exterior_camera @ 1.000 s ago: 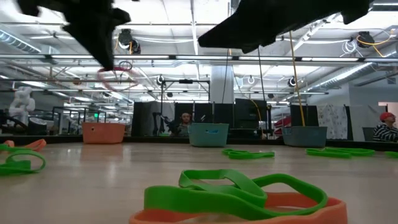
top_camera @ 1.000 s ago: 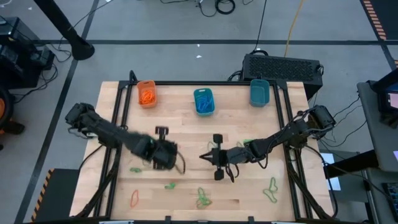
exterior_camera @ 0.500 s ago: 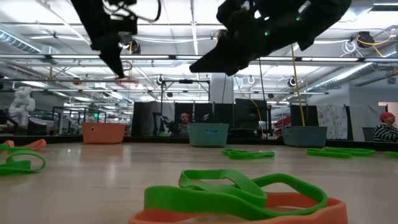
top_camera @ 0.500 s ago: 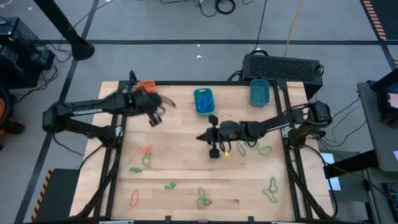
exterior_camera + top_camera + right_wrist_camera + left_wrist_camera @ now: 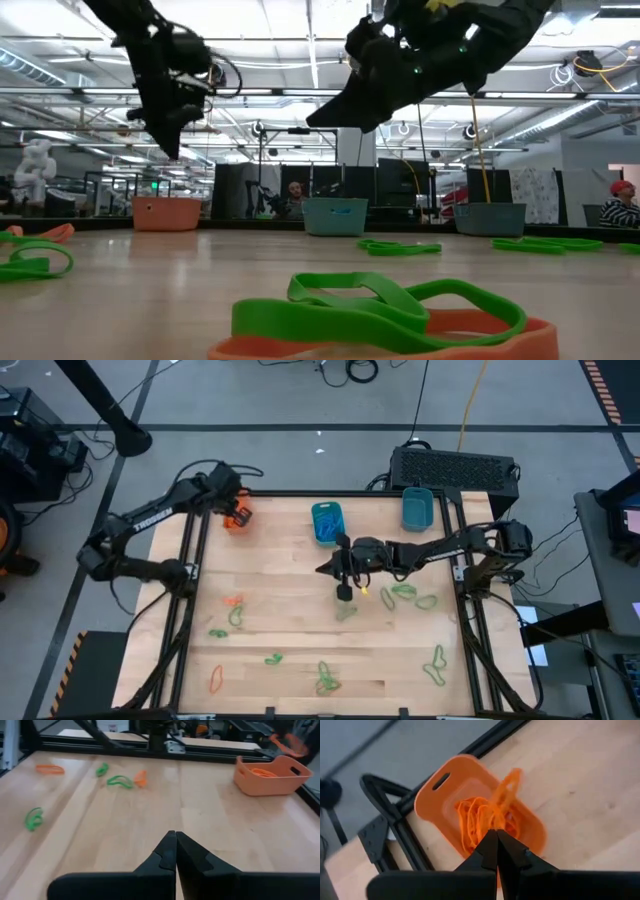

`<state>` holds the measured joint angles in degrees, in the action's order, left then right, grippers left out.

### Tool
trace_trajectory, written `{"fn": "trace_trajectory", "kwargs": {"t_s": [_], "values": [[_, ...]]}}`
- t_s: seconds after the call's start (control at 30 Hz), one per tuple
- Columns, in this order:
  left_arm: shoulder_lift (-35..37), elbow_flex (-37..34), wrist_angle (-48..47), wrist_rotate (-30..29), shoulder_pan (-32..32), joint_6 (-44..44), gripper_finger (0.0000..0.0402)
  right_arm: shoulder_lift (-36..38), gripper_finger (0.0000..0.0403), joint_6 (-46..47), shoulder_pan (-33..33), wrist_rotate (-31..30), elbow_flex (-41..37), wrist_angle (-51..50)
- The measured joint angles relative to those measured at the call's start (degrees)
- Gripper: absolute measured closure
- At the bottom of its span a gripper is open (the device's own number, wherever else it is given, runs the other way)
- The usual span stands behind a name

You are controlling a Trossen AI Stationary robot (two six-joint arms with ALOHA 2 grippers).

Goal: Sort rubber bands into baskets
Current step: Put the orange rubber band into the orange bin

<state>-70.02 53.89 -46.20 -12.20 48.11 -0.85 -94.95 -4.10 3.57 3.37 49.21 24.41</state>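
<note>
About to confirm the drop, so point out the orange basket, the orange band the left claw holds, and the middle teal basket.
orange basket [image 5: 439,790]: left wrist view, on its rim by the handle slot.
orange band [image 5: 504,795]: left wrist view, on the loop above the shut fingertips.
middle teal basket [image 5: 327,523]: high view, on its inside.

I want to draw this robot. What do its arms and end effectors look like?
Both arms are black. The left arm has white lettering along it and a looping black cable. The right arm is black too. Each end effector has two dark fingers tapering to a point.
</note>
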Motion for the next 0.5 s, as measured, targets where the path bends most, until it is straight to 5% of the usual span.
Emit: {"fn": "trace_trajectory", "kwargs": {"t_s": [0.5], "values": [[-10.30,0.00,4.19,4.98,5.87,0.12,0.0400,-0.01,0.0403,-0.72,4.21,-0.43,0.00,-0.27]]}}
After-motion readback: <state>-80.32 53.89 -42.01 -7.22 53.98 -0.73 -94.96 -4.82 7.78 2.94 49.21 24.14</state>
